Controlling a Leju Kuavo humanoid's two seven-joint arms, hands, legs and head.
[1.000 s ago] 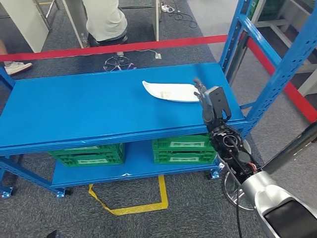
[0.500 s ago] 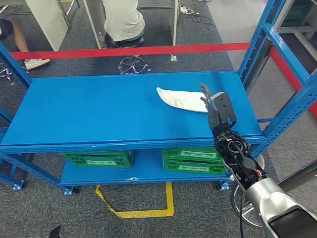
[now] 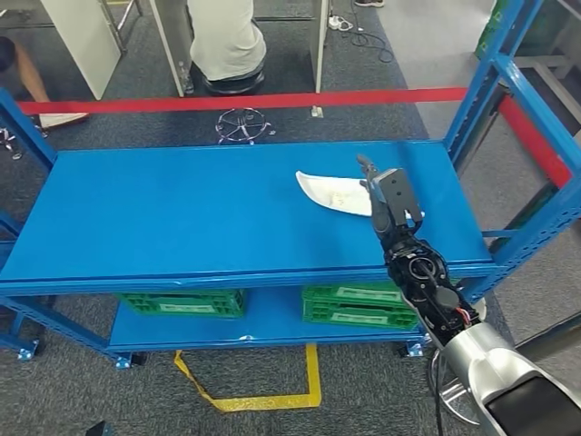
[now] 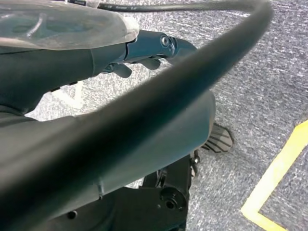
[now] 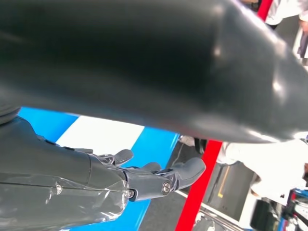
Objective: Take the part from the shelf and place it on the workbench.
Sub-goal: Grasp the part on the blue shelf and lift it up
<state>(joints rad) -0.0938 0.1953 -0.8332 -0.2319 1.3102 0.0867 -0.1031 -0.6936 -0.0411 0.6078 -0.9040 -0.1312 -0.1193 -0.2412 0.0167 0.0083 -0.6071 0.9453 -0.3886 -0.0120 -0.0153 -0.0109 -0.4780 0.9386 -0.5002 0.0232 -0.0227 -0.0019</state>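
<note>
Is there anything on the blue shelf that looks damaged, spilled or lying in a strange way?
Nothing stands out. The white part lies flat on the blue shelf, with the right hand at its near end. The green crates sit squarely below.

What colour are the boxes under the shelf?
Green. The crates on the lower shelf show best in the head view.

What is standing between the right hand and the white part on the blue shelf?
Nothing visible. The right hand hangs at the near right end of the white part, which lies flat on the bare top of the blue shelf. The fingers are spread and hold nothing.
</note>
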